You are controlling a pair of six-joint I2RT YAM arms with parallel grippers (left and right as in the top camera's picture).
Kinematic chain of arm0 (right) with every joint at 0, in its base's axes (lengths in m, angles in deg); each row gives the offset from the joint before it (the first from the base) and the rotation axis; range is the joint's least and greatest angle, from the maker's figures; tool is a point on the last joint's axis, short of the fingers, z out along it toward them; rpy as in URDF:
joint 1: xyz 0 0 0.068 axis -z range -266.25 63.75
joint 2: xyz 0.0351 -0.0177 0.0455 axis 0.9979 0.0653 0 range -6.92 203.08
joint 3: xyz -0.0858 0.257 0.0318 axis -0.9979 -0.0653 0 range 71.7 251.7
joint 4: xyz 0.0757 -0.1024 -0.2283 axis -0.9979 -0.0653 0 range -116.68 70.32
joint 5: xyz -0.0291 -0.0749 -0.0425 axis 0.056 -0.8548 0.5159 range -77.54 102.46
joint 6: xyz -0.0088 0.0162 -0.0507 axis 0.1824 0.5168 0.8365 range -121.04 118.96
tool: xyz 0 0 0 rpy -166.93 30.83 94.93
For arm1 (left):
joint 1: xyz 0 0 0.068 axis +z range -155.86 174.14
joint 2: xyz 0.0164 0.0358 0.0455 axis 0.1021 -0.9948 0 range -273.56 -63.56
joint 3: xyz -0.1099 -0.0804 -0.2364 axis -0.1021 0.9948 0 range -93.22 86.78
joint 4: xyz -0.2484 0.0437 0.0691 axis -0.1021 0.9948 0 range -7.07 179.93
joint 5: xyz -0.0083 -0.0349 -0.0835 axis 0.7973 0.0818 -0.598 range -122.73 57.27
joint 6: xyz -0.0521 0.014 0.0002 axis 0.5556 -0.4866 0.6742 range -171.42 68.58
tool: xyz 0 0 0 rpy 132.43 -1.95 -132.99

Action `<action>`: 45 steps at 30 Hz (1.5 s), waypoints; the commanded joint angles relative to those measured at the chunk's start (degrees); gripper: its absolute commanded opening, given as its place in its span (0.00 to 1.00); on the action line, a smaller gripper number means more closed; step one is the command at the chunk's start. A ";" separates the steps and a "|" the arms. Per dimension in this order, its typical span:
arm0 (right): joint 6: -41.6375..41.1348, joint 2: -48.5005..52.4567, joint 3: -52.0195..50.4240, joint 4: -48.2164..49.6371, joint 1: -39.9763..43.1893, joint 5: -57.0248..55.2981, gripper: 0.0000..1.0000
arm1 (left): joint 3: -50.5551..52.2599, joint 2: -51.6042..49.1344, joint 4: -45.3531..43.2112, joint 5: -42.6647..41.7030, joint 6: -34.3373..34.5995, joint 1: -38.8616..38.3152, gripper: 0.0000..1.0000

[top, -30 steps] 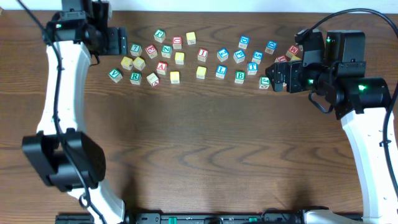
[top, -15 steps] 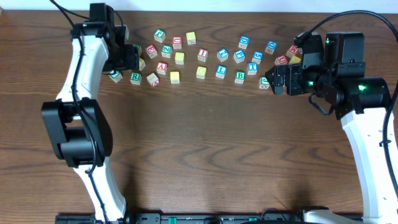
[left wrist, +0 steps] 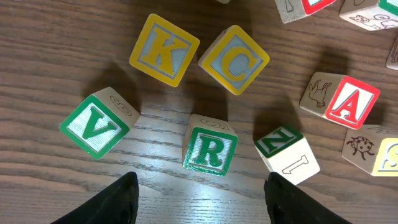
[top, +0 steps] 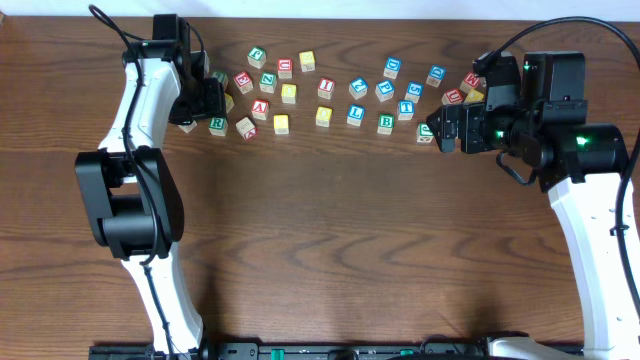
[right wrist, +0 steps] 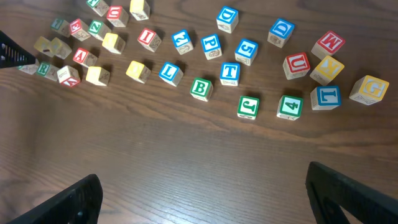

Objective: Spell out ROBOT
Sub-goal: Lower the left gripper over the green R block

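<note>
The green R cube [left wrist: 210, 151] is seen on the bench [left wrist: 62, 37] just in front of the left jaws, which are held apart with nothing grasped. The B cube [right wrist: 201, 88] and T cube [right wrist: 229, 73] are seen well apart from the R. The right jaws are spread wide, empty.
</note>
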 commanded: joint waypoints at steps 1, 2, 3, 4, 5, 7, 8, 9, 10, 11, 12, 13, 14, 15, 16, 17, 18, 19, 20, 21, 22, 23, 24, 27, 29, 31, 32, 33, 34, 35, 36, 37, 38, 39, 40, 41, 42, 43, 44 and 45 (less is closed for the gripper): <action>0.85 0.17 1.01 -0.11 0.20 -0.07 0.99 | -0.39 -0.66 0.15 -0.28 1.44 -0.20 0.64; 0.87 0.17 1.01 -0.11 0.20 -0.07 0.99 | -0.39 -0.66 0.04 -0.28 1.44 -0.33 0.64; 0.85 0.17 1.01 -0.09 0.20 -0.07 0.99 | -0.39 -0.66 -0.04 -0.26 1.44 -0.50 0.64; 0.87 0.17 1.01 -0.11 0.20 -0.07 0.99 | -0.39 -0.66 -0.22 -0.07 1.46 -0.66 0.64; 0.87 0.17 1.01 -0.09 0.20 -0.07 0.99 | -0.39 -0.66 -0.26 1.03 2.21 -0.85 0.64; 0.85 0.17 1.01 -0.09 0.20 -0.07 0.99 | -0.39 -0.68 -0.28 3.56 2.91 -1.44 0.64; 0.87 0.17 1.01 -0.11 0.20 -0.07 0.99 | -0.39 -0.72 -0.31 3.87 2.89 -1.66 0.64; 0.87 0.17 1.01 -0.09 0.20 -0.07 0.99 | -0.39 -0.76 -0.44 4.07 2.89 -1.73 0.64; 0.87 0.17 1.01 -0.09 0.20 -0.07 0.99 | -0.39 -0.85 -0.63 4.07 2.91 -1.77 0.64; 0.85 0.17 1.01 -0.11 0.20 -0.07 0.99 | -0.39 -0.94 -0.87 4.04 2.91 -1.77 0.64; 0.87 0.17 1.01 -0.09 0.20 -0.07 0.99 | -0.39 -1.11 -1.14 4.04 2.93 -1.75 0.64; 0.85 0.17 1.01 -0.11 0.20 -0.07 0.99 | -0.39 -1.29 -1.36 4.04 2.93 -1.75 0.64; 0.85 0.17 1.01 -0.09 0.20 -0.07 0.99 | -0.39 -1.42 -1.55 4.04 2.91 -1.75 0.64; 0.87 0.17 1.01 -0.09 0.20 -0.07 0.99 | -0.39 -1.64 -1.79 4.07 2.91 -1.75 0.64; 0.85 0.17 1.01 -0.09 0.20 -0.07 0.99 | -0.39 -1.86 -2.01 4.04 2.91 -1.75 0.64; 0.87 0.17 1.01 -0.11 0.20 -0.07 0.99 | -0.39 -2.05 -2.23 4.04 2.91 -1.75 0.64; 0.87 0.17 1.01 -0.11 0.20 -0.07 0.99 | -0.39 -2.29 -2.45 4.04 2.89 -1.75 0.64; 0.87 0.17 1.01 -0.09 0.20 -0.07 0.99 | -0.39 -2.45 -2.64 4.04 2.89 -1.75 0.64; 0.85 0.17 1.01 -0.09 0.20 -0.07 0.99 | -0.39 -2.73 -2.86 4.04 2.89 -1.75 0.64; 0.85 0.17 1.01 -0.09 0.20 -0.07 0.99 | -0.39 -2.80 -3.04 4.02 2.89 -1.75 0.64; 0.87 0.17 1.01 -0.11 0.20 -0.07 0.99 | -0.39 -2.99 -3.13 4.00 2.89 -1.77 0.64; 0.87 0.17 1.01 -0.11 0.20 -0.07 0.99 | -0.39 -2.99 -3.15 4.00 2.89 -1.79 0.64; 0.85 0.17 1.01 -0.11 0.20 -0.07 0.99 | -0.39 -3.04 -3.19 4.00 2.86 -1.81 0.64; 0.87 0.17 1.01 -0.11 0.20 -0.07 0.99 | -0.39 -3.04 -3.37 4.02 2.40 -1.79 0.63; 0.85 0.17 1.01 -0.11 0.20 -0.07 0.99 | -0.39 -3.10 -3.61 4.04 1.53 -1.79 0.63; 0.85 0.17 1.01 -0.11 0.20 -0.07 0.99 | -0.28 -3.21 -3.93 4.02 1.07 -1.79 0.63; 0.87 0.17 1.01 -0.11 0.20 -0.07 0.99 | -0.13 -3.21 -4.15 4.02 0.85 -1.79 0.63; 0.85 0.17 1.01 -0.11 0.20 -0.07 0.99 | 0.11 -3.21 -4.39 4.02 0.72 -1.79 0.62; 0.85 0.17 1.01 -0.11 0.20 -0.07 0.99 | 0.37 -3.21 -4.66 4.02 0.72 -1.79 0.62; 0.85 0.17 1.01 -0.11 0.20 -0.07 0.99 | 0.79 -3.21 -4.92 4.02 0.72 -1.79 0.62; 0.85 0.17 1.01 -0.11 0.20 -0.07 0.99 | 1.11 -3.21 -5.18 4.04 0.72 -1.79 0.62; 0.87 0.17 1.01 -0.11 0.20 -0.07 0.99 | 1.44 -3.21 -5.49 4.04 0.72 -1.79 0.62; 0.85 0.17 1.01 -0.09 0.20 -0.07 0.99 | 1.60 -3.21 -5.70 4.04 0.70 -1.79 0.62; 0.87 0.17 1.01 -0.11 0.20 -0.07 0.99 | 1.97 -3.23 -6.21 4.04 0.72 -1.79 0.62; 0.85 0.17 1.01 -0.11 0.20 -0.07 0.99 | 2.40 -3.23 -6.75 4.04 0.72 -1.79 0.62; 0.87 0.17 1.01 -0.11 0.20 -0.07 0.99 | 2.62 -3.26 -6.97 4.04 0.72 -1.79 0.62; 0.85 0.17 1.01 -0.11 0.20 -0.07 0.99 | 2.95 -3.32 -7.34 4.02 0.74 -1.79 0.62; 0.85 0.17 1.01 -0.09 0.20 -0.07 0.99 | 3.30 -3.32 -7.61 4.00 0.74 -1.79 0.62; 0.87 0.17 1.01 -0.11 0.20 -0.07 0.99 | 3.61 -3.32 -7.78 4.00 0.74 -1.79 0.62; 0.87 0.17 1.01 -0.11 0.20 -0.07 0.99 | 3.98 -3.32 -8.00 4.00 0.74 -1.79 0.62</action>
